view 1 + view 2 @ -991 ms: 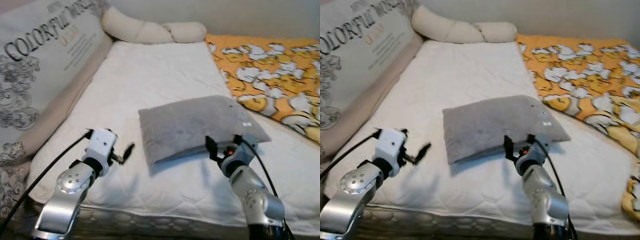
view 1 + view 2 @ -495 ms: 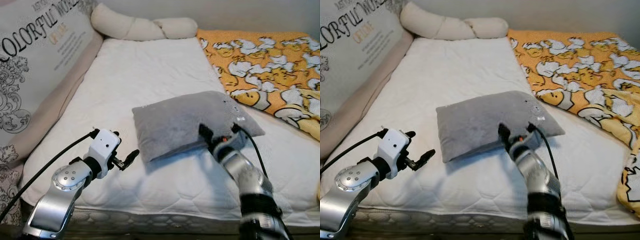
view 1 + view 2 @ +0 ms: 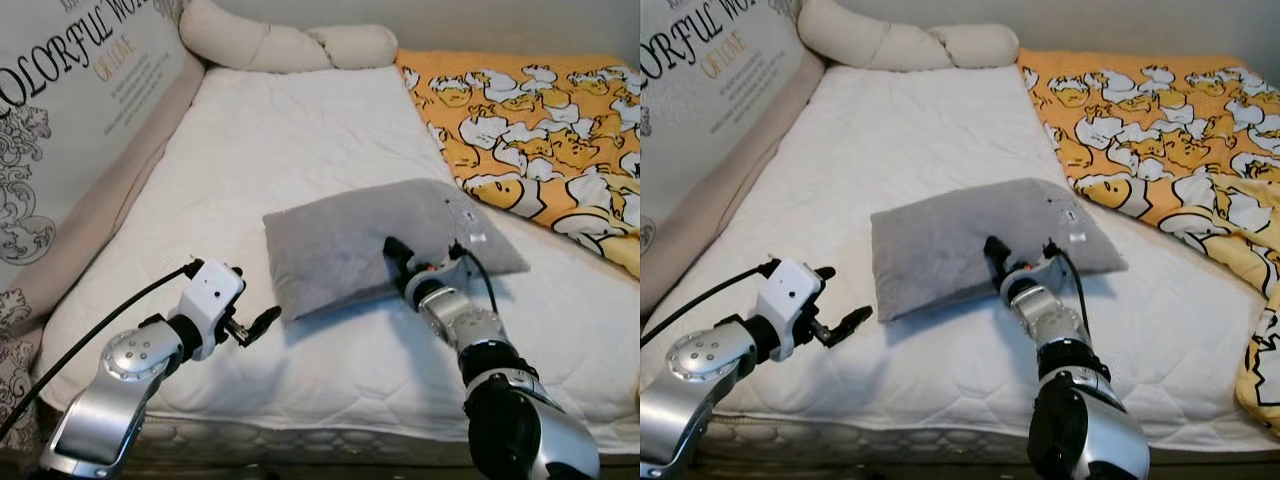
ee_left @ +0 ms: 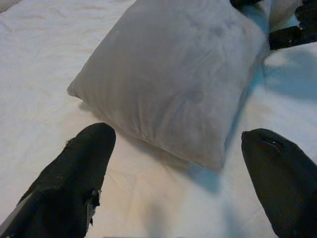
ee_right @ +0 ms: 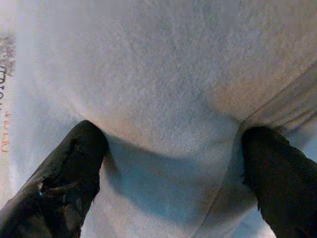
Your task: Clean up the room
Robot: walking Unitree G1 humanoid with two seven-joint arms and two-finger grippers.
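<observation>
The bed (image 3: 300, 150) spreads out before me, its white quilted mattress bare along the middle. An orange duck-print blanket (image 3: 540, 130) covers its far right side, a long cream bolster (image 3: 290, 45) lies across the head, and a big lettered cushion (image 3: 70, 130) leans along the left edge.

The grey pillow (image 3: 370, 240) lies flat in the middle of the mattress, toward the near side. Its long axis runs left to right and slightly away from me, so the right end sits further off, nearer the blanket.

My right hand (image 3: 397, 262) is at the pillow's near edge with its fingers spread wide; the wrist view shows the soft fabric bulging between them, not yet pinched. My left hand (image 3: 262, 322) hovers over the mattress just left of the pillow, fingers also wide apart and holding nothing.

I judge the risk is a shallow bite: if I close on loose cover rather than filling, the pillow could sag or slip free when lifted. It might also drag the sheet.
</observation>
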